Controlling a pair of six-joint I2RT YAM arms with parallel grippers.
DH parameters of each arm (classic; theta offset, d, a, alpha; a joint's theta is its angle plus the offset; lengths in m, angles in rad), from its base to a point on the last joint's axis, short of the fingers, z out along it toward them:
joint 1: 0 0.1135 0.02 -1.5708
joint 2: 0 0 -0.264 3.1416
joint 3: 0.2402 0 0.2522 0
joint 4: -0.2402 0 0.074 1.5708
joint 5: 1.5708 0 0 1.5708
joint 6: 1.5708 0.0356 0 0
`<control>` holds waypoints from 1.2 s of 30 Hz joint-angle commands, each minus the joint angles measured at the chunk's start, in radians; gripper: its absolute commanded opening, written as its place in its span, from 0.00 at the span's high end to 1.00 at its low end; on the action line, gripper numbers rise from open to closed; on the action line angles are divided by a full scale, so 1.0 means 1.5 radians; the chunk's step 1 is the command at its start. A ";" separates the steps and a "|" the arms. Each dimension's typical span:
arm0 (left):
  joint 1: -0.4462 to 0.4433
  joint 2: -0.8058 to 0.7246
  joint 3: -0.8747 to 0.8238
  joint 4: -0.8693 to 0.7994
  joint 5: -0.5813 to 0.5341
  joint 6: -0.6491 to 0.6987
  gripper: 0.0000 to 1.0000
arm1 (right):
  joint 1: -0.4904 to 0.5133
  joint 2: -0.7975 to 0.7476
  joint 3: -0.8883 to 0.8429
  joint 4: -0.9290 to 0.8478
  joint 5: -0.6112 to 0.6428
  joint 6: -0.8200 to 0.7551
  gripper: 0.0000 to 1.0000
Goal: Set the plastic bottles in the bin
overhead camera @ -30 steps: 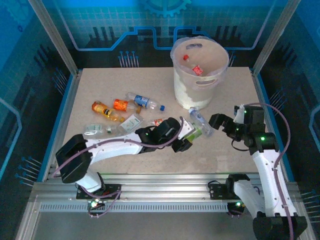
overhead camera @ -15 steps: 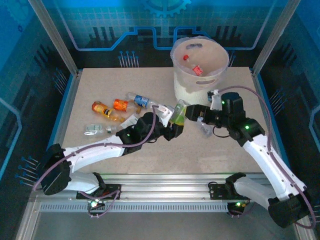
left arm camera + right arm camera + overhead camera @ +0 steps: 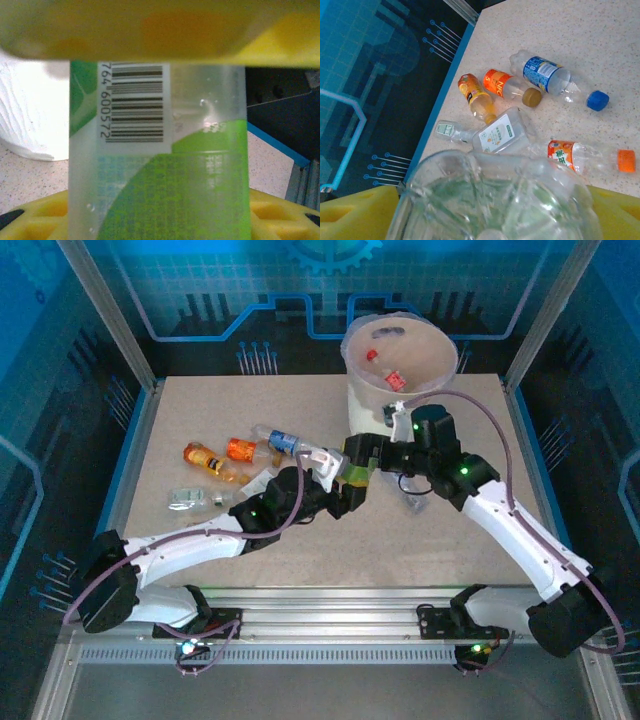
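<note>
A clear bottle with a green label (image 3: 356,466) is off the table between both arms. My left gripper (image 3: 347,480) is shut on it; in the left wrist view the bottle (image 3: 160,165) stands clamped between the yellow fingers (image 3: 150,30). My right gripper (image 3: 364,452) reaches it from the right, open, with its yellow fingers (image 3: 360,215) either side of the bottle's clear base (image 3: 495,200). The white bin (image 3: 375,405) stands behind, holding a few bottles (image 3: 395,380). Several more bottles lie at left: orange (image 3: 205,457), orange-labelled (image 3: 243,449), blue-labelled (image 3: 285,442).
A flat clear bottle (image 3: 500,132), a crushed clear one (image 3: 450,131) and an orange-capped one (image 3: 585,156) lie near the left arm. Another clear bottle (image 3: 414,502) lies under the right arm. Blue rails and glass walls bound the table (image 3: 450,540).
The left gripper lifted the green-labelled bottle up and back towards the bin. The right arm swung left from the table's right side and closed in on the bottle.
</note>
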 commanded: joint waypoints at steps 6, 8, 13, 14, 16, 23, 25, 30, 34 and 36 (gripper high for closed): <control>0.000 -0.013 0.002 0.049 -0.026 0.014 0.54 | 0.019 0.018 0.045 0.000 0.018 -0.010 0.45; 0.000 -0.014 0.003 0.051 -0.028 0.014 0.42 | 0.019 0.021 0.058 -0.015 0.027 -0.018 0.52; 0.000 -0.028 0.000 0.050 -0.040 0.013 0.01 | 0.017 0.041 0.119 -0.063 0.057 -0.058 0.61; 0.000 -0.034 -0.002 0.049 -0.043 0.013 0.01 | 0.016 0.049 0.141 -0.080 0.065 -0.072 0.62; 0.000 -0.044 -0.008 0.049 -0.050 0.014 0.01 | 0.012 0.068 0.197 -0.117 0.084 -0.105 0.63; 0.000 -0.082 -0.041 0.047 -0.078 0.014 0.01 | -0.014 0.190 0.479 -0.253 0.187 -0.235 0.63; 0.000 -0.089 -0.049 0.042 -0.088 0.011 0.01 | -0.032 0.239 0.560 -0.276 0.199 -0.261 0.63; 0.001 -0.109 -0.069 0.035 -0.110 -0.003 0.01 | -0.072 0.370 0.774 -0.342 0.250 -0.300 0.64; 0.000 -0.134 -0.079 0.014 -0.138 -0.014 0.01 | -0.095 0.469 0.927 -0.369 0.307 -0.328 0.64; 0.000 -0.148 -0.085 0.005 -0.152 -0.016 0.01 | -0.106 0.524 0.992 -0.380 0.343 -0.336 0.64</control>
